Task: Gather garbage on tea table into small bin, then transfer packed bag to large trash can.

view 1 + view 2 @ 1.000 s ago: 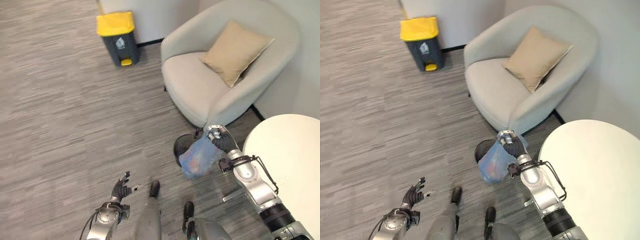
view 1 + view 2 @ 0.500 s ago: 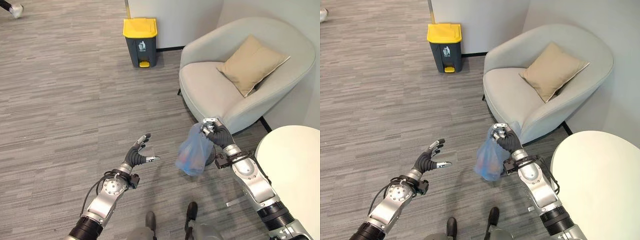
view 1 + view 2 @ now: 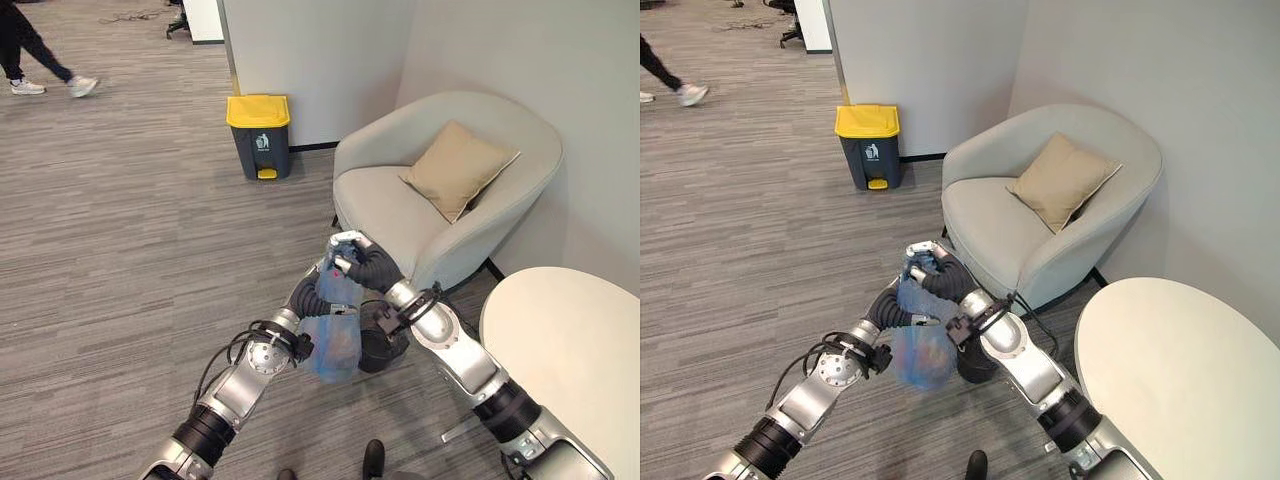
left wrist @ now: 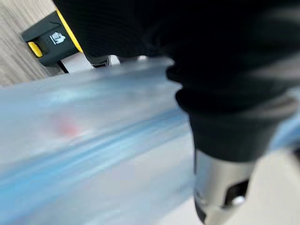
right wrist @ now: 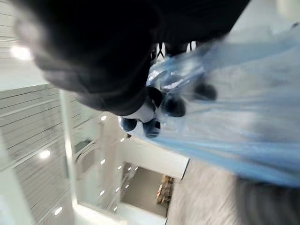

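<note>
A translucent blue garbage bag (image 3: 335,342) with rubbish inside hangs above the floor. My right hand (image 3: 367,266) is shut on its gathered top, and the right wrist view shows dark fingertips (image 5: 174,106) curled into the blue plastic (image 5: 243,131). My left hand (image 3: 309,296) is pressed against the bag's upper side, with the bag's film (image 4: 93,140) close in front of it. The small black bin (image 3: 385,342) stands on the floor just behind the bag. The large dark trash can with a yellow lid (image 3: 259,134) stands by the wall, far ahead and left.
A grey armchair (image 3: 400,205) with a tan cushion (image 3: 457,167) stands right of the trash can. The round white tea table (image 3: 565,350) is at lower right. A person (image 3: 28,48) walks at the far upper left. Open grey carpet lies between me and the trash can.
The camera has swung and shows more of the room. My left arm has come up from lower left to the bag's side. The right hand still holds the bag, a little higher.
</note>
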Controlling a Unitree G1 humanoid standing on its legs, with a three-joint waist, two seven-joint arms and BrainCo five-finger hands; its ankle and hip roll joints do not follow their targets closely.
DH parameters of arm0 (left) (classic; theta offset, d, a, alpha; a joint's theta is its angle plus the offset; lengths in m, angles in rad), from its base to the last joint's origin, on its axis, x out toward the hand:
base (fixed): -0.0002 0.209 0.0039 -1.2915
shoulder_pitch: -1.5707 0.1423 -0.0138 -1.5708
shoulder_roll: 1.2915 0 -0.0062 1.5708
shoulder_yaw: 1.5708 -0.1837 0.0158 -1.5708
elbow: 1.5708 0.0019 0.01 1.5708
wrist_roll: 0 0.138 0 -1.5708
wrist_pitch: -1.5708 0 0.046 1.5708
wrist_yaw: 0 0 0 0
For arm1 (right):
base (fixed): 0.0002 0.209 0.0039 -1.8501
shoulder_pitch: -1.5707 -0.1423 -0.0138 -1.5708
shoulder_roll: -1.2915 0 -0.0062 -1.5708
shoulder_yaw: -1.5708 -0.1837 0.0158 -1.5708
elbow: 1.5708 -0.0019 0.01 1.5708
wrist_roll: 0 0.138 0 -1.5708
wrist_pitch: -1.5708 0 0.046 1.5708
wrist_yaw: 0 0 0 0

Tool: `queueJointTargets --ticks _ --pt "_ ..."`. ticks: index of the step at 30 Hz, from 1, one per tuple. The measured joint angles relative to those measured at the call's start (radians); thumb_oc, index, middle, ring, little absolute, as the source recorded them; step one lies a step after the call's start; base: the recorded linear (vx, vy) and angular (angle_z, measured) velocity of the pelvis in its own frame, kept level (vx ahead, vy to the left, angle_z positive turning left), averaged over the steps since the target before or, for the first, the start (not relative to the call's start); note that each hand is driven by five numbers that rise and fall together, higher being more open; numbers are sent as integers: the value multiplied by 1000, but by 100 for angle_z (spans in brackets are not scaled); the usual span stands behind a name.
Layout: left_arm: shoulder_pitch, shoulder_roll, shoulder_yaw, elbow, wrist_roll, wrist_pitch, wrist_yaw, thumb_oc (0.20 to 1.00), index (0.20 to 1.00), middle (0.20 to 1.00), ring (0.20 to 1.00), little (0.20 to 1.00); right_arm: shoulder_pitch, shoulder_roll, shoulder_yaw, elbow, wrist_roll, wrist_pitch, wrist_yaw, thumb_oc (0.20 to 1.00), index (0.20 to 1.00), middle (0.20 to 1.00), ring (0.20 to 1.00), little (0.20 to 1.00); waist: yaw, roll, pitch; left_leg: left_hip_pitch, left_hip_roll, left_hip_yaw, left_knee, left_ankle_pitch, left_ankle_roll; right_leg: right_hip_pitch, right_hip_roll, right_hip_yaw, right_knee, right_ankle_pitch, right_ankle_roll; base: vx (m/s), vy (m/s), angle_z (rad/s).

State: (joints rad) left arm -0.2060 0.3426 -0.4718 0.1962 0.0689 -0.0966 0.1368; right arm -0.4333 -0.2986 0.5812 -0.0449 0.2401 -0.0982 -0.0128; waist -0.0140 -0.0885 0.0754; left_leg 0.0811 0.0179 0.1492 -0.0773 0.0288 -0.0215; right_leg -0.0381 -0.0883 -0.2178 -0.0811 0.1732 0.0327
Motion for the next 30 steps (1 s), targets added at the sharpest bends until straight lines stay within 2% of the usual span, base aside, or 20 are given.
queueJointTargets --ticks 9,14,22,24,25,30 --pt "9 -45 -42 127 33 25 28 1000 1000 1000 1000 1000 -7 34 51 -4 78 0 -8 200 200 200 200 200 22 -3 -19 0 -1 0 0 3 -2 0 0 0 0 4 -3 -13 7 0" --pt "-6 -51 -48 131 40 43 34 1000 1000 1000 1000 1000 -7 54 82 -4 136 0 -8 200 200 200 200 200 17 -3 -20 -2 -1 1 0 3 -3 0 -1 1 0 2 0 -5 7 0" --pt "-71 -64 -46 132 64 52 105 1000 1000 1000 1000 1000 -27 114 145 -4 221 -1 -7 200 200 200 200 200 15 -4 -21 2 -1 3 0 4 -3 0 -1 2 0 4 -1 0 0 0" --pt "-83 -76 -43 132 67 54 131 624 624 624 624 624 -40 115 156 -4 248 -2 -3 200 200 200 200 200 17 -7 -24 2 -1 2 0 4 -3 1 -1 2 0 4 -1 0 0 0" --pt "-83 -76 -43 132 67 55 139 200 200 200 200 200 -47 113 155 -4 253 -2 -5 200 200 200 200 200 16 -8 -25 2 -1 3 0 4 -3 1 -1 2 0 4 -1 0 0 0" --pt "-92 -77 -40 131 60 57 153 200 200 200 200 200 -61 113 153 -4 254 -2 -7 200 200 200 200 200 14 -9 -26 3 -1 3 0 4 -3 1 -2 3 0 4 -1 0 0 0"
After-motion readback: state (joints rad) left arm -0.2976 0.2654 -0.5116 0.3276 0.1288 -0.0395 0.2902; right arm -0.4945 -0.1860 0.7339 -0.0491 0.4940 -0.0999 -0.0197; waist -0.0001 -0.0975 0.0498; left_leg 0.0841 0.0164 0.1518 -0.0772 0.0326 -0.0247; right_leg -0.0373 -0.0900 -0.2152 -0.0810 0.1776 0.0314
